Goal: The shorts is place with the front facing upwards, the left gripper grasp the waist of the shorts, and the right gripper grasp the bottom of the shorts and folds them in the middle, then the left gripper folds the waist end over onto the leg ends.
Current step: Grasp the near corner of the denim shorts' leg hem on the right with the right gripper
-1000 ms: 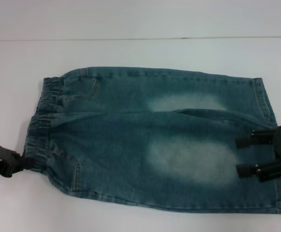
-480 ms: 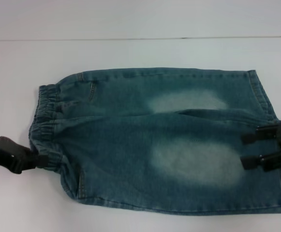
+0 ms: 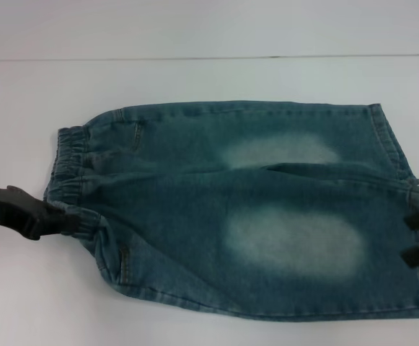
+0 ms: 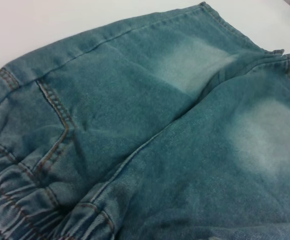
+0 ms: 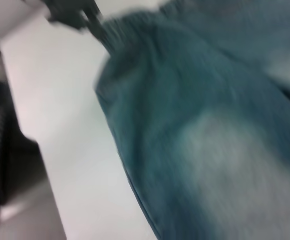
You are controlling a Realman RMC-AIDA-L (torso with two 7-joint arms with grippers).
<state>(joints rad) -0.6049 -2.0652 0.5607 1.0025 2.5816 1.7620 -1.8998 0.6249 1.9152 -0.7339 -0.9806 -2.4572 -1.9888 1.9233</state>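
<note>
The blue-green denim shorts (image 3: 252,209) lie spread out on the white table, pale thigh patches up. The gathered waist (image 3: 68,169) is at the left and the leg ends (image 3: 404,166) at the right. My left gripper (image 3: 68,220) comes in from the left edge and is shut on the near corner of the waist, which is bunched and pulled inward. In the left wrist view the waist (image 4: 15,205) and a pocket seam (image 4: 60,125) fill the near part. My right gripper (image 3: 418,236) sits at the right edge over the near leg hem, fingers apart, holding nothing.
The white table (image 3: 195,79) stretches behind and to the left of the shorts, with its far edge as a thin line. In the right wrist view the table's near edge (image 5: 45,165) drops to a dark floor, and my left gripper (image 5: 75,12) shows far off.
My left gripper has moved right, dragging the waist's near corner inward and bunching it. My right gripper has slid right, off the thigh patch to the frame's edge.
</note>
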